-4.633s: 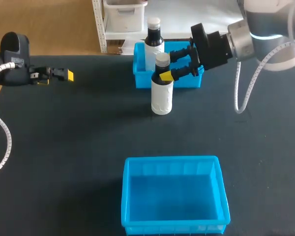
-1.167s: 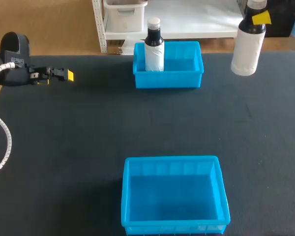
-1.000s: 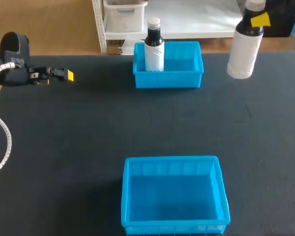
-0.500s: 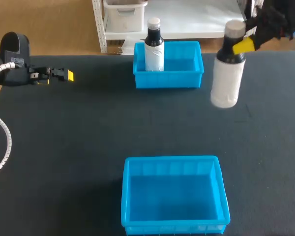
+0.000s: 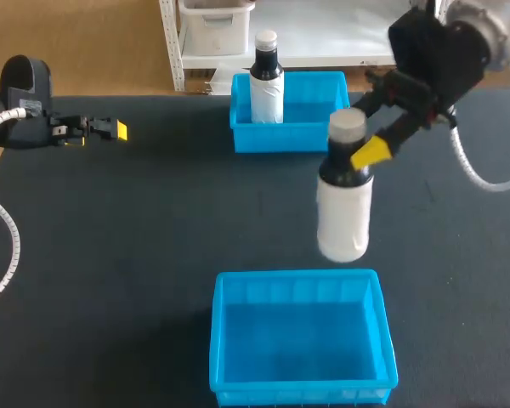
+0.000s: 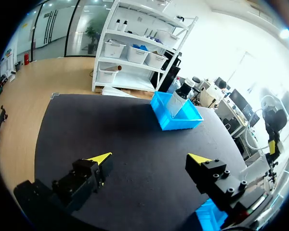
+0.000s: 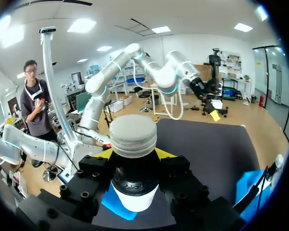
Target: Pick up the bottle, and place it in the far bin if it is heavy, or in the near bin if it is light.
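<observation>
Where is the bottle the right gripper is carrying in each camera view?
Head view: bottle held by the right gripper, between far bin and near bin.
Left wrist view: cannot make it out.
Right wrist view: bottle in its own gripper, cap nearest.
Shared landmark: the far bin.

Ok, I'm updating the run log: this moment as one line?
right claw: shut on bottle neck | bottle: lifted, between far bin and near bin | left claw: open | far bin: second bottle inside
</observation>
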Action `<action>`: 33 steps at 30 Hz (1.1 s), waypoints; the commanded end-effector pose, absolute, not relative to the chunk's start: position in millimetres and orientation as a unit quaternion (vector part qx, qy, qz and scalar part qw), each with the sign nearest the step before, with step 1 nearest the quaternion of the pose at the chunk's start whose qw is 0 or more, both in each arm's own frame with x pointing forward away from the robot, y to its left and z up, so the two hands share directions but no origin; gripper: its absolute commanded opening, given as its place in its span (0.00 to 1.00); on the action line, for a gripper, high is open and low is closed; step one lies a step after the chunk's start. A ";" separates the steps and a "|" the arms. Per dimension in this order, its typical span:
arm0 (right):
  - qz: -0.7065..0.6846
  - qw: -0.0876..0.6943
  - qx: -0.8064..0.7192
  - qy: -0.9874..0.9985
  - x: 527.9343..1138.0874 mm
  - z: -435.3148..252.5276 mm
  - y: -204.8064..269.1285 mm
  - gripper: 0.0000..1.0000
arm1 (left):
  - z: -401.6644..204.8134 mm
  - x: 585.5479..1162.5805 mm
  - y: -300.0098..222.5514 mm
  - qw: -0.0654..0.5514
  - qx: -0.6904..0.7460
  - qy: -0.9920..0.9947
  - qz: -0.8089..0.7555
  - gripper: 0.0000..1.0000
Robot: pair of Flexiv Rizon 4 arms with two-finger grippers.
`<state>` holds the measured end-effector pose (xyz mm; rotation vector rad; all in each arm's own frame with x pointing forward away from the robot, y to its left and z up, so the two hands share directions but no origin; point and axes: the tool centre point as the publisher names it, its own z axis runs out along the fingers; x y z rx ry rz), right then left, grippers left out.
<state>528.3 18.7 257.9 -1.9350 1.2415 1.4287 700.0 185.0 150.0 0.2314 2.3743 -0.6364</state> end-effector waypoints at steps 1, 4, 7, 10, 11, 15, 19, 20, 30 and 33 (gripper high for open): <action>0.520 0.209 -0.705 0.435 508.6 251.6 37.6 0.31 | 149.9 700.0 185.0 0.330 0.088 0.908 -0.243 1.00; 0.529 0.205 -0.707 0.421 494.8 246.0 47.2 0.31 | 149.9 700.0 185.0 0.330 0.088 0.908 -0.243 1.00; 0.534 0.206 -0.710 0.411 483.4 240.4 55.3 0.31 | 149.9 700.0 185.0 0.330 0.088 0.908 -0.243 1.00; 0.536 0.204 -0.715 0.400 471.4 232.2 66.4 0.30 | 149.9 700.0 185.0 0.330 0.088 0.908 -0.243 1.00; 0.537 0.203 -0.717 0.396 467.4 229.1 70.9 0.31 | 149.9 700.0 185.0 0.330 0.088 0.908 -0.243 1.00; 0.542 0.196 -0.724 0.378 454.7 215.2 83.5 0.30 | 149.9 700.0 185.0 0.330 0.088 0.908 -0.243 1.00; 0.555 0.184 -0.726 0.363 447.2 200.6 96.3 0.29 | 149.9 700.0 185.0 0.330 0.088 0.908 -0.243 1.00; 0.556 0.182 -0.727 0.360 445.7 197.7 99.1 0.29 | 149.9 700.0 185.0 0.330 0.088 0.908 -0.243 1.00; 0.547 0.172 -0.740 0.351 450.7 170.9 117.3 0.29 | 149.9 700.0 185.0 0.330 0.088 0.908 -0.243 1.00; 0.546 0.176 -0.740 0.351 455.5 166.6 118.7 0.29 | 149.9 700.0 185.0 0.330 0.088 0.908 -0.243 1.00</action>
